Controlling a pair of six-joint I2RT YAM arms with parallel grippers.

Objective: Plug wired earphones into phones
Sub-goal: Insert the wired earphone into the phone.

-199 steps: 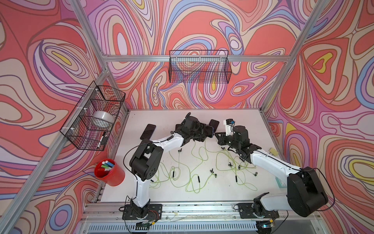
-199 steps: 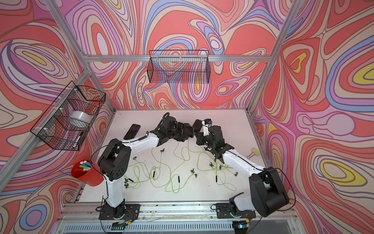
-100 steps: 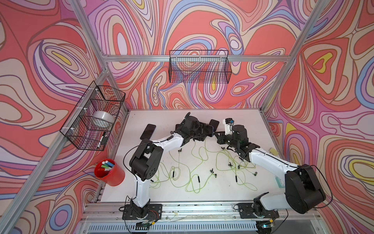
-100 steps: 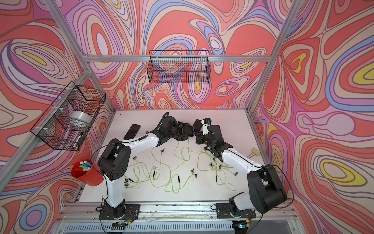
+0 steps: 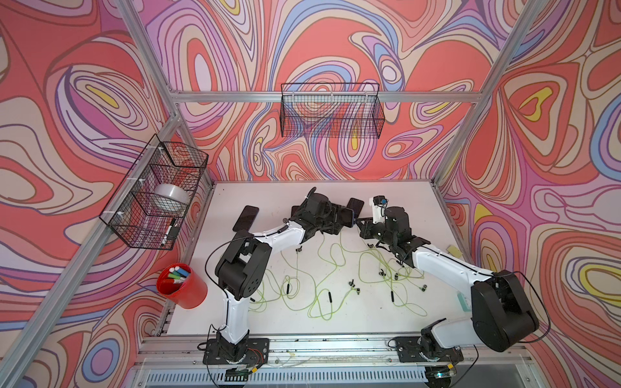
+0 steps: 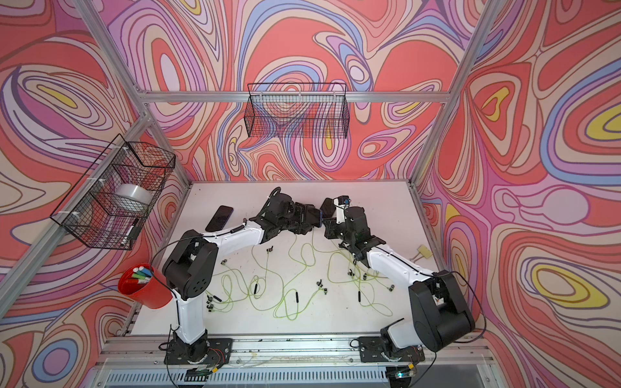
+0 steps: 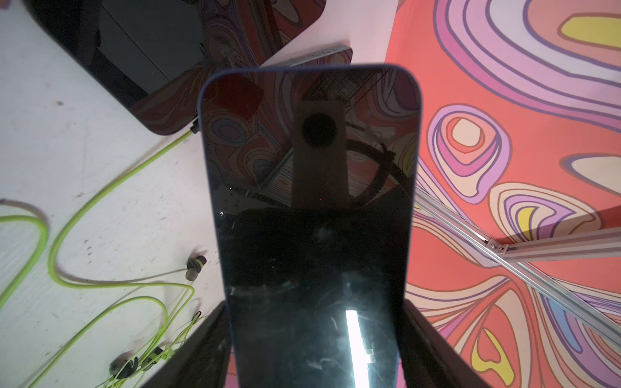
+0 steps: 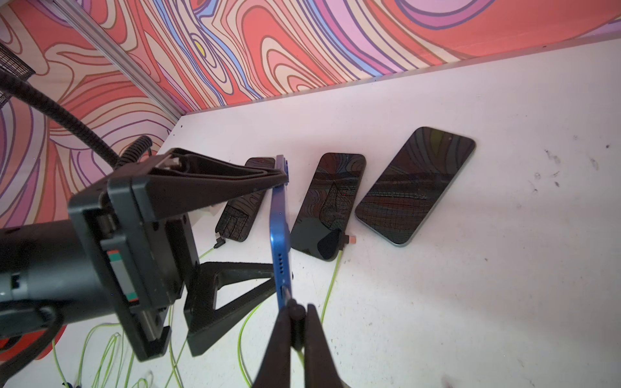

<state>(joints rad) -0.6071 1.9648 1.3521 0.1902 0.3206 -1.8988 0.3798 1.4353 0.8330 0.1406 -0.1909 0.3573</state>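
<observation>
Right hand (image 8: 297, 331) clenched on the small dark plug (image 8: 295, 307) of one set of wired earphones (image 7: 51, 248), plug tip touching the bottom edge of the blue phone (image 7: 312, 208) at its port; seated or not, can't tell. Left hand (image 8: 282, 225) grasps that phone across its long edges, lifted off the bench (image 8: 470, 285) and turned on edge, back-middle between the two arms. Risks, my read: plug sits off the port and skids along the edge. A push could swing the phone in the left hand, since only the edges are pinched. The plug could tilt in the right hand's pinch. The trailing cable could snag in the earphone tangle on the bench and tug back. Left hand's lower finger (image 8: 235, 268) is near the right hand, so a bump is possible. Three phones lie flat just beyond: first plugged phone (image 8: 245, 201) and second plugged phone (image 8: 327, 205) each have a plug at the bottom end, unplugged phone (image 8: 415, 186) bare. Fifth phone (image 5: 246, 217) lies beside the left arm, away from the hands. Red cup (image 5: 183, 289) and wall baskets (image 5: 331, 114) are well apart, not in the way.
</observation>
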